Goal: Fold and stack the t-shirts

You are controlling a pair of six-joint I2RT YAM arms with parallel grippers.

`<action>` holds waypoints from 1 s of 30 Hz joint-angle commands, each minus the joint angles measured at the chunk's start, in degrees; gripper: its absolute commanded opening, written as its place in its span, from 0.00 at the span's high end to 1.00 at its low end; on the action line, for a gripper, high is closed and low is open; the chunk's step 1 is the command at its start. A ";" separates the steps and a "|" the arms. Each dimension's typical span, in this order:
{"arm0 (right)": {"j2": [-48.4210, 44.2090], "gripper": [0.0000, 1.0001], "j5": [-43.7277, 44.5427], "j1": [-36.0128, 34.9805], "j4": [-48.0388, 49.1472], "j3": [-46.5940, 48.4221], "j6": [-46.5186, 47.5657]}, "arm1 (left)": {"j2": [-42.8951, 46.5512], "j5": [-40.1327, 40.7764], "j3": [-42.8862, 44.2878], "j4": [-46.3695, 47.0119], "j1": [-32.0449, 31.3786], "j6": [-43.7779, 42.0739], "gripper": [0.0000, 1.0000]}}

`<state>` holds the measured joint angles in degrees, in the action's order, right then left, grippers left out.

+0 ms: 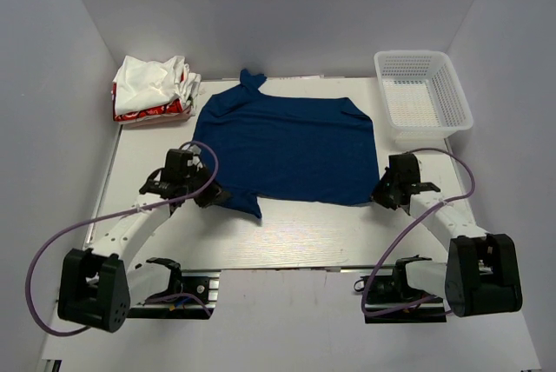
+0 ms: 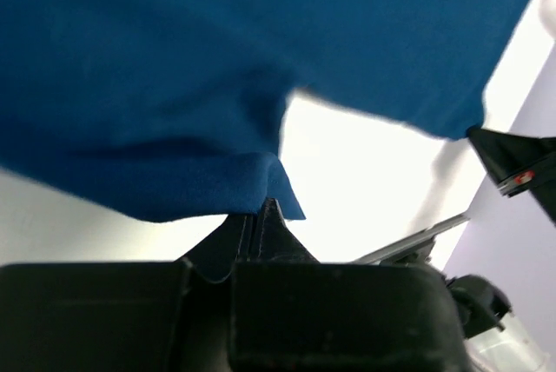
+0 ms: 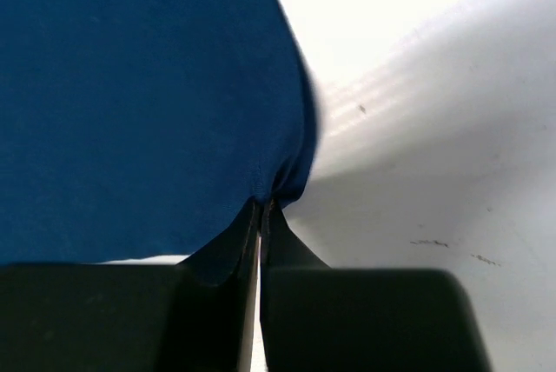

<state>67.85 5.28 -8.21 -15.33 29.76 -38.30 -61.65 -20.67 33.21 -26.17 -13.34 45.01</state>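
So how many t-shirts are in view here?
2 at least: a navy t-shirt spread mid-table, and a white-and-red pile at the far left corner that may hold several.

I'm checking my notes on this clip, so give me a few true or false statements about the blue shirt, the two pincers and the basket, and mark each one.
1. The navy shirt lies spread out on the table. True.
2. The left pincer hangs open above the cloth. False: it is closed on the navy shirt's near left edge.
3. The right pincer pinches the navy shirt's near right corner. True.
4. The white and red shirts are inside the basket. False: they are piled at the table's far left, and the basket stands at the far right.
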 commanded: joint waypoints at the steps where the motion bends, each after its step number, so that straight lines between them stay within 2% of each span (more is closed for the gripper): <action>1: 0.87 1.00 -0.45 0.21 0.22 4.51 1.65 | -4.35 -1.04 6.58 7.08 0.51 -1.68 1.00; 9: 8.51 1.00 -0.89 0.30 -1.45 15.31 2.44 | -19.90 0.89 22.41 12.19 1.04 -3.70 1.00; 16: 16.51 1.00 -2.38 0.21 -3.47 26.66 4.99 | -31.23 6.51 39.71 9.47 1.57 -9.84 1.00; 23: 24.59 1.00 0.96 0.30 -6.55 37.02 7.36 | -36.08 12.05 46.76 14.48 1.57 -16.52 1.00; 27: 28.56 1.00 1.32 0.30 -8.48 41.43 7.80 | -41.35 11.35 51.67 16.24 2.70 -19.70 1.00; 30: 31.89 1.00 2.19 0.39 -8.92 44.24 7.11 | -47.32 9.33 54.75 21.77 3.24 -22.25 1.00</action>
<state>97.97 5.85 -8.21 -22.04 70.83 -31.86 -105.91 -10.48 84.55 -9.69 -11.14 26.98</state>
